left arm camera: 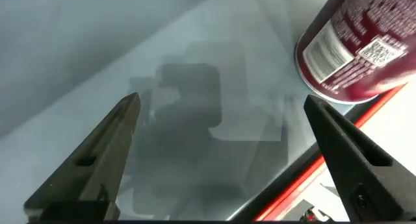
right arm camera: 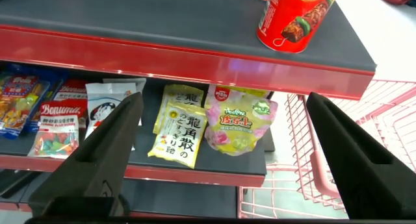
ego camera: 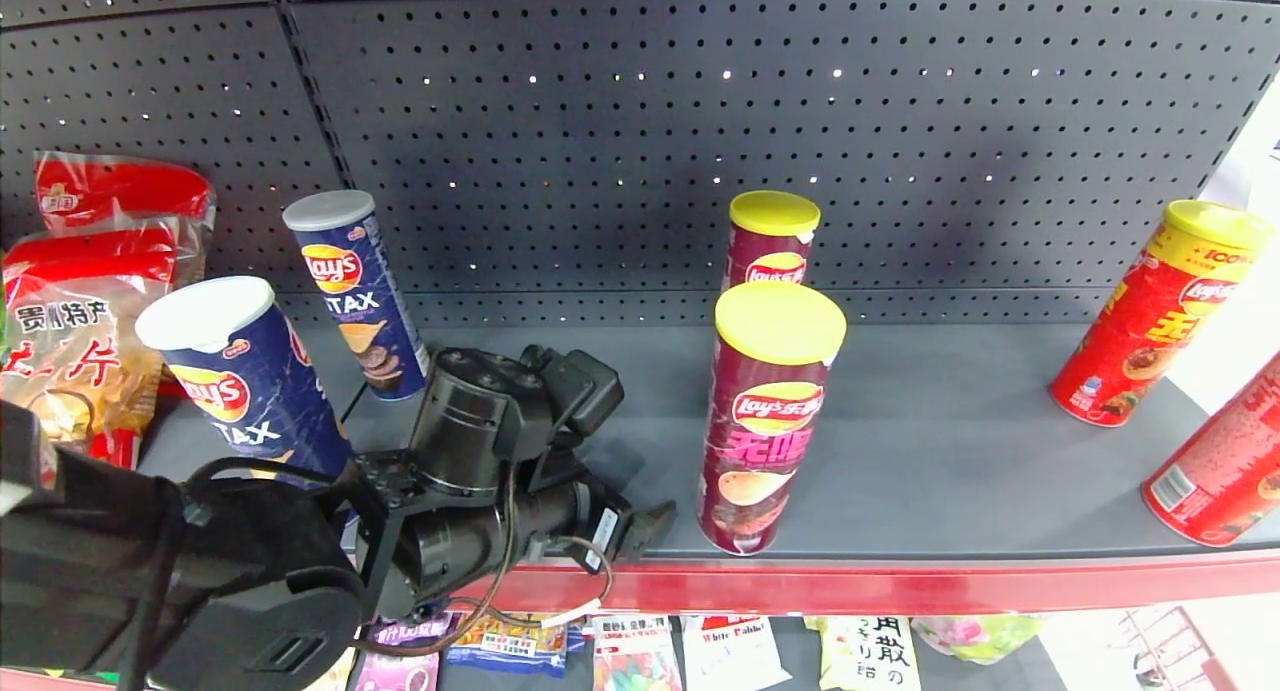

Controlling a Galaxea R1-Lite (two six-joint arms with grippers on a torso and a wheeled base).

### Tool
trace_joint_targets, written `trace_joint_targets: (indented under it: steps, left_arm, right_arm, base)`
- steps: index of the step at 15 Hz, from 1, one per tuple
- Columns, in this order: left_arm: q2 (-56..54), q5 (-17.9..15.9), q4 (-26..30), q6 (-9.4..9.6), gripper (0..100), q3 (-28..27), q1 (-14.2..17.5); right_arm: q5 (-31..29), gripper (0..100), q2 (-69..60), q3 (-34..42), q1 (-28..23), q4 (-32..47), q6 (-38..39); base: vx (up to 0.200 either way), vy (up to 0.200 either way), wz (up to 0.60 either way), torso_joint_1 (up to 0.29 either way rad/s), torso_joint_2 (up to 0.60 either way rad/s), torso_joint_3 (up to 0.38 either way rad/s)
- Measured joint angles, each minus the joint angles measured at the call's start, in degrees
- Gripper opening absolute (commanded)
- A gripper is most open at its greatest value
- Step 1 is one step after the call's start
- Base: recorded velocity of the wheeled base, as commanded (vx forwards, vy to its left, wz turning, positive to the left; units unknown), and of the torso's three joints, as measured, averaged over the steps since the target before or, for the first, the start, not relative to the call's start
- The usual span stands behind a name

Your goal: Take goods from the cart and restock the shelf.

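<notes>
Hovering over shelf [ego camera: 950, 451], left pincer [left arm camera: 221, 99] spread, maroon can [left arm camera: 351, 49] near

Base of the front blue can [ego camera: 245, 371] hidden behind the left arm [ego camera: 230, 571], rear maroon can [ego camera: 772, 239] half covered by the front maroon can [ego camera: 765, 421], lowest red can [ego camera: 1225, 466] cut by the right edge – lower-shelf packets [ego camera: 640, 651] cropped at the bottom edge.

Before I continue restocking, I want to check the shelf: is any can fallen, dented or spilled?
Nothing stands out. The blue cans, maroon cans and red cans all stand on their bases on the shelf, lids on where visible. No dents or spills show. The nearest red can's top is cut off by the view.
</notes>
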Motion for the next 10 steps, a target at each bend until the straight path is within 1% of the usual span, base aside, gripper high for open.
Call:
trace_joint_targets:
  steps: [3, 10]
  left_arm:
    - [0.6, -0.5, 0.0, 0.12, 100, -1.4, -0.2]
    - [1.7, -0.8, -0.2, 0.2, 100, -2.9, -0.8]
  right_arm:
    - [0.0, 100, 0.0, 0.0, 0.0, 0.0, 0.0]
    - [0.0, 100, 0.1, 0.0, 0.0, 0.0, 0.0]
  base:
    - [0.0, 0.0, 0.0, 0.0, 0.0, 0.0]
    - [0.0, 0.0, 0.0, 0.0, 0.0, 0.0]
